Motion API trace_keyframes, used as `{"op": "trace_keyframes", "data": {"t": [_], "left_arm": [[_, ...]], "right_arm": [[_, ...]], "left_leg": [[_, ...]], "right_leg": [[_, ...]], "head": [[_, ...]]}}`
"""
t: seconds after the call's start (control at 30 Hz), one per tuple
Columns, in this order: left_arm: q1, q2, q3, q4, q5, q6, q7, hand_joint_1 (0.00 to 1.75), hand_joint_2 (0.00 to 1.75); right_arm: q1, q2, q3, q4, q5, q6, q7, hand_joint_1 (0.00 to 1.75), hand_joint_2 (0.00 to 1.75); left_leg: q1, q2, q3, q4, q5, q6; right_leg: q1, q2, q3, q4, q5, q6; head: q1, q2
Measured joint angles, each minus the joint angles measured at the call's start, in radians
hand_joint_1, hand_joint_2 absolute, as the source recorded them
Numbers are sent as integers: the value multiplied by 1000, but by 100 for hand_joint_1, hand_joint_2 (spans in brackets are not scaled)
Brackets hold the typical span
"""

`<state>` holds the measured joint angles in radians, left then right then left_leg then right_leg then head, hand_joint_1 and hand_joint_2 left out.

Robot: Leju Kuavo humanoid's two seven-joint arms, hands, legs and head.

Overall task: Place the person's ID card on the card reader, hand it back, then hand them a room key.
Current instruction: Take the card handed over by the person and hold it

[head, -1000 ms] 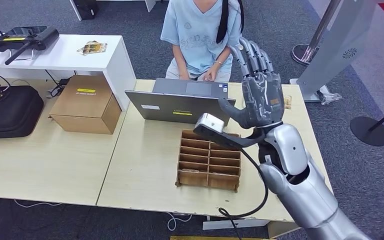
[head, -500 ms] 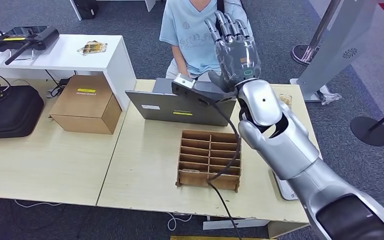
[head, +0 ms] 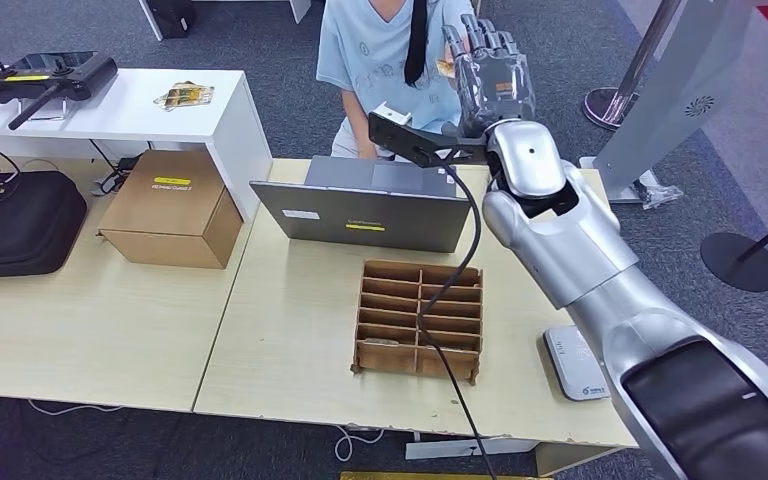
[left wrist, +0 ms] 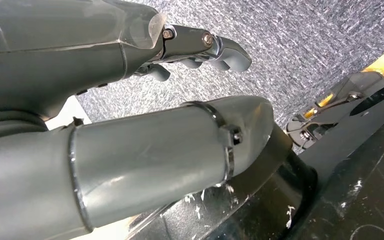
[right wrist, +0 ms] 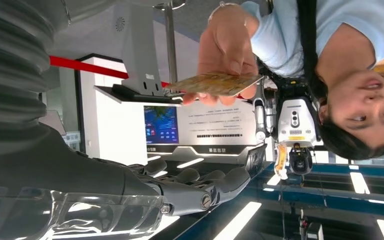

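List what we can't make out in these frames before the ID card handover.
- ID card: print unreadable in the right wrist view, seen nearly edge-on in the person's hand.
- Right hand: palm turned away in the head view.
- Card reader: partly hidden by the right arm, head view.
- Left hand: grip unclear, too close in the left wrist view.

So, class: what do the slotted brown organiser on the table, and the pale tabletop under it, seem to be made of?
The slotted brown organiser looks like thin unpainted wood or fibreboard: matt brown, with dark cut edges on its flat interlocking dividers. The pale tabletop looks like light wood-effect laminate: smooth, faint grain, low sheen. Neither can be confirmed by sight.
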<state>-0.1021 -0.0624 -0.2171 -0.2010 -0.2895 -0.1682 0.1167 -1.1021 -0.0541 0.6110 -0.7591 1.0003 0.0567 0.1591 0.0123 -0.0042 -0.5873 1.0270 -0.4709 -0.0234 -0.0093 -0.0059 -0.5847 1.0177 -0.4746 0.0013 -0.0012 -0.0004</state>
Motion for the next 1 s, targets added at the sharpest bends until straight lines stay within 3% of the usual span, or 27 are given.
{"op": "trace_keyframes", "data": {"t": [0.43, 0.57, 0.6, 0.73, 1.0], "left_arm": [[-4, 2, -2, 0, -10, 0, -3, 0, 0], [-5, 2, -3, 0, -12, 0, -4, 0, 0], [-5, 3, -3, 0, -13, 0, -4, 0, 0], [-5, 5, -4, 0, -16, 0, -6, 0, 0], [-5, 10, -25, 0, -21, -1, -12, 0, 0]], "right_arm": [[-48, 4, 0, 106, -30, -39, -24, 4, 175], [-51, 4, 0, 116, -36, -41, -27, 144, 175], [-51, 4, 0, 118, -37, -41, -28, 154, 175], [-52, 3, 0, 119, -43, -47, -29, 174, 175], [-52, -12, 2, 102, -76, -56, -31, 175, 175]], "left_leg": [[0, 0, 0, 0, 0, 0], [0, 0, 0, 0, 0, 0], [0, 0, 0, 0, 0, 0], [0, 0, 0, 0, 0, 0], [0, 0, 0, 0, 0, 0]], "right_leg": [[0, 0, 0, 0, 0, 0], [0, 0, 0, 0, 0, 0], [0, 0, 0, 0, 0, 0], [0, 0, 0, 0, 0, 0], [0, 0, 0, 0, 0, 0]], "head": [[0, 0], [0, 0], [0, 0], [0, 0], [0, 0]]}}
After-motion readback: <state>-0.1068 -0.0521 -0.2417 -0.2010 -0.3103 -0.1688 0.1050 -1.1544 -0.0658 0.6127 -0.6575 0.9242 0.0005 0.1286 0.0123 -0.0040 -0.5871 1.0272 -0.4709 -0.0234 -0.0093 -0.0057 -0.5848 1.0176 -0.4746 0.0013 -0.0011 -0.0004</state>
